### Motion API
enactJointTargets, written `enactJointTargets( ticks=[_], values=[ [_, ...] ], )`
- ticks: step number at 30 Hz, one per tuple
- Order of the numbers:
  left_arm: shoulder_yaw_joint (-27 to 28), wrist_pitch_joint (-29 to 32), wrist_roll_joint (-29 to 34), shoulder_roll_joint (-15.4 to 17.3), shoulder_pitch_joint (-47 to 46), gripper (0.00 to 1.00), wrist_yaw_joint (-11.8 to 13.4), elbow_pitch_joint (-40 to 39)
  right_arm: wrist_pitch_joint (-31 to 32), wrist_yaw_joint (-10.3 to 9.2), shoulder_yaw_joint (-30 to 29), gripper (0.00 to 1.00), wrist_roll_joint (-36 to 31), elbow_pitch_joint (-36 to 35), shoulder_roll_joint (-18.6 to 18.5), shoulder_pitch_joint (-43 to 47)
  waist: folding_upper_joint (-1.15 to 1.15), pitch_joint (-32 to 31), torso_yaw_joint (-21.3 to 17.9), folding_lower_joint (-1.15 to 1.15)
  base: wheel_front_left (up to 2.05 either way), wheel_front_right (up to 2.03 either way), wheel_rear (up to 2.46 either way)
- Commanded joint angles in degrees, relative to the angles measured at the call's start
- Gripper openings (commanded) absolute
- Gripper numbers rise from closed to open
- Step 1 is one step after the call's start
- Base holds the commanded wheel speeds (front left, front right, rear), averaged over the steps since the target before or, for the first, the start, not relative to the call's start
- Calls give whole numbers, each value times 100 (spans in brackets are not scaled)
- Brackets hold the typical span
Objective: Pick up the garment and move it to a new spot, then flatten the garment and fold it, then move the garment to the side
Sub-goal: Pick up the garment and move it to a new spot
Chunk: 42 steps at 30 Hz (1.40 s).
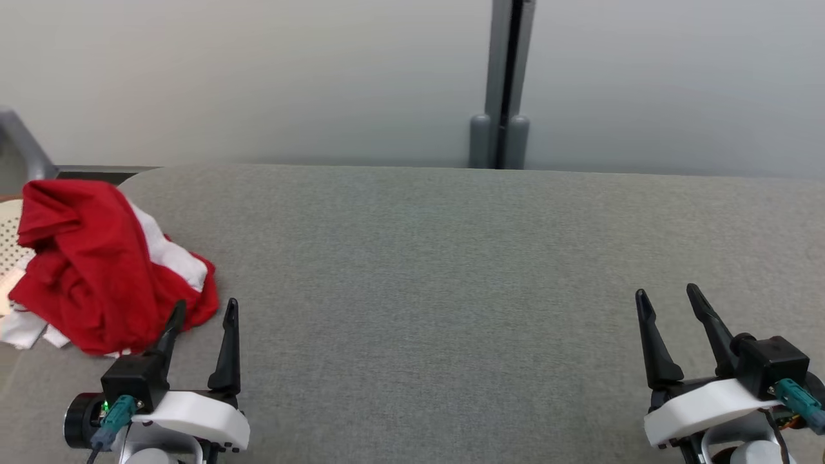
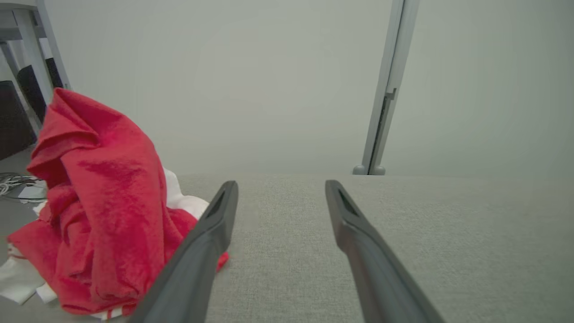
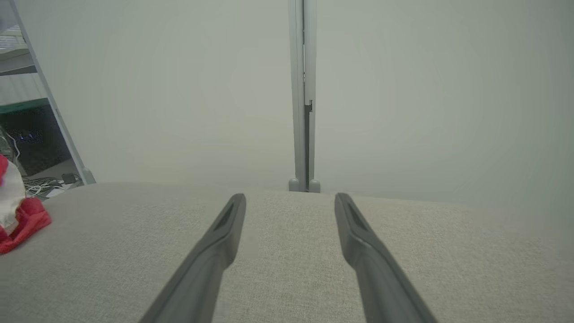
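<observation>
Left claw (image 1: 205,303) and right claw (image 1: 666,291) hang released and empty over the near counter (image 1: 451,270), the crumpled red garment (image 1: 97,270) heaped at its left edge just beside the left claw, so the pickup seems not yet begun, calling for that claw to pinch a fold.

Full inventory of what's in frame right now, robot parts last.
garment: 1 crumpled heap, red with white, table's left edge
table: 1, grey fabric top, across the foreground
wall panels: 2, pale grey, behind the table
post: 1, grey, upright between the panels
perforated object: 1, white, far left by the garment, cut off
left hand: 1, dark fingers, open, lower left by the garment
right hand: 1, dark fingers, open, lower right over bare table
</observation>
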Motion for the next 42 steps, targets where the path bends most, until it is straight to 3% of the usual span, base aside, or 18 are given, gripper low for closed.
enactJointTargets(
  ticks=[1,10,18,35,42],
  values=[
    [33,-27,-39,46,-125,100,-18,14,37,0,8,100,-35,-84,-4,-27,0,61,448,0,0,0,0],
    [204,-26,-117,154,-261,100,12,74,219,0,176,100,-50,-477,59,-48,0,118,1425,0,0,0,0],
    [307,-26,-166,196,-163,100,33,74,291,0,275,100,-74,-598,101,3,0,104,1875,0,0,0,0],
    [241,-26,-197,221,-222,100,19,138,334,0,298,100,-64,-613,172,47,0,45,1951,0,0,0,0],
    [182,-20,-287,124,-625,100,-8,272,454,0,311,100,-127,-757,88,-154,0,420,1774,0,0,0,0]
  ],
)
